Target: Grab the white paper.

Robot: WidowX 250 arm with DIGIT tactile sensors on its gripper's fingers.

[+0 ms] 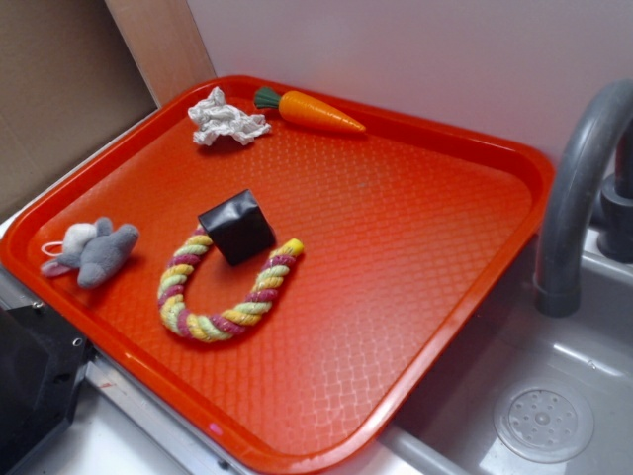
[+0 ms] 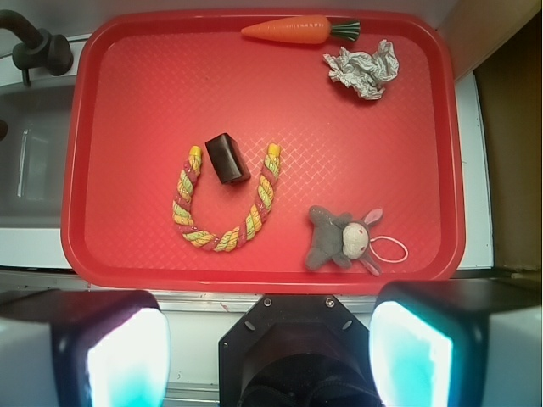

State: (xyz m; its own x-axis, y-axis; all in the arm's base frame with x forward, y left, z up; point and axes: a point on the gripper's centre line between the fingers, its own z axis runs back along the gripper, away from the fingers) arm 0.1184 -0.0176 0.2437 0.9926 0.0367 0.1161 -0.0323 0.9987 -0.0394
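Exterior view
Tray: a red tray [image 1: 415, 247] with a textured floor, set beside a grey sink basin [image 1: 554, 396] with a curved grey faucet [image 1: 579, 168].
White paper: the white paper [image 1: 226, 120], a crumpled wad, lies at the tray's far edge, just beside the leafy end of a toy carrot [image 1: 312, 111], not touching it.
Middle of tray: a black block [image 1: 236, 227] sits in the open mouth of a U-shaped striped rope [image 1: 226, 289].
Plush mouse: a grey and white plush mouse [image 1: 91, 251] rests at the tray's left edge, well apart from the paper.
Gripper: not seen in this view.

Wrist view
Gripper: the gripper [image 2: 270, 356] hangs above the tray's near rim; its jaws stand wide apart at the lower corners, with nothing between them.
White paper: upper right of the tray, below the carrot's green top, far from the jaws.
Other things: rope and block at centre, mouse lower right with its string loop beside it.
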